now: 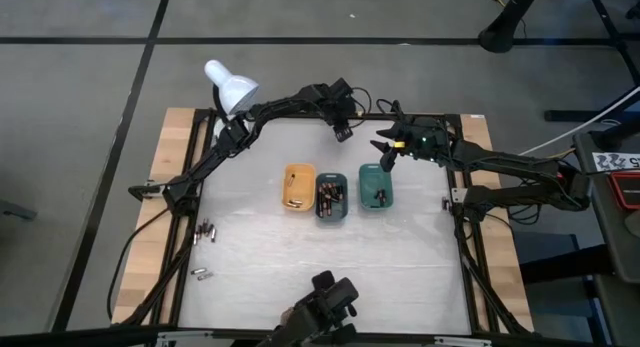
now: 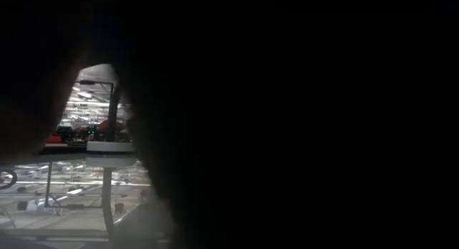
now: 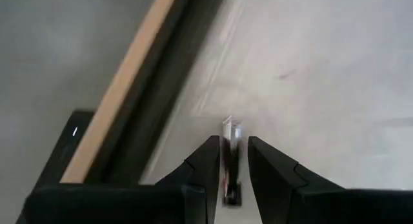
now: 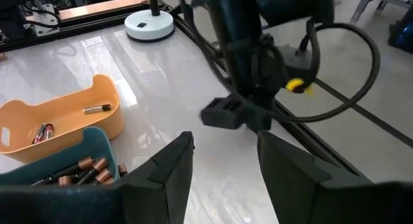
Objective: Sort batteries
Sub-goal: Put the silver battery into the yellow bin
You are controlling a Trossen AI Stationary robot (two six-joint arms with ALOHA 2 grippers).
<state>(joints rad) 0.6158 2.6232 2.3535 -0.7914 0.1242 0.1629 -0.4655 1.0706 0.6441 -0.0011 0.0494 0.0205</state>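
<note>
Three small trays stand in a row mid-table: orange (image 1: 297,185), dark teal (image 1: 331,199) and green (image 1: 376,185), each with batteries lying in it. More batteries (image 1: 207,229) lie loose near the table's left edge. My left gripper (image 1: 343,132) is near the far edge, beyond the trays, shut on one battery (image 3: 230,156). My right gripper (image 1: 385,150) hangs open over the far end of the green tray and holds nothing. Its wrist view shows its gripper (image 4: 222,162), the orange tray (image 4: 71,117) and the teal tray (image 4: 97,145). The low view is almost wholly dark. My left gripper pinches a single battery between its two fingers (image 3: 206,162). The battery lies along the fingers, and its silvery end (image 3: 231,128) sticks out just past the fingertips. The fingers point down at the table by its far edge. Whether the battery's end touches the table, I cannot tell.
A white lamp (image 1: 232,87) stands at the far left corner, its base (image 4: 149,24) on the table. A few loose batteries (image 1: 203,274) lie near the left edge. A dark camera mount (image 1: 325,307) stands at the near edge. A black frame rims the table.
</note>
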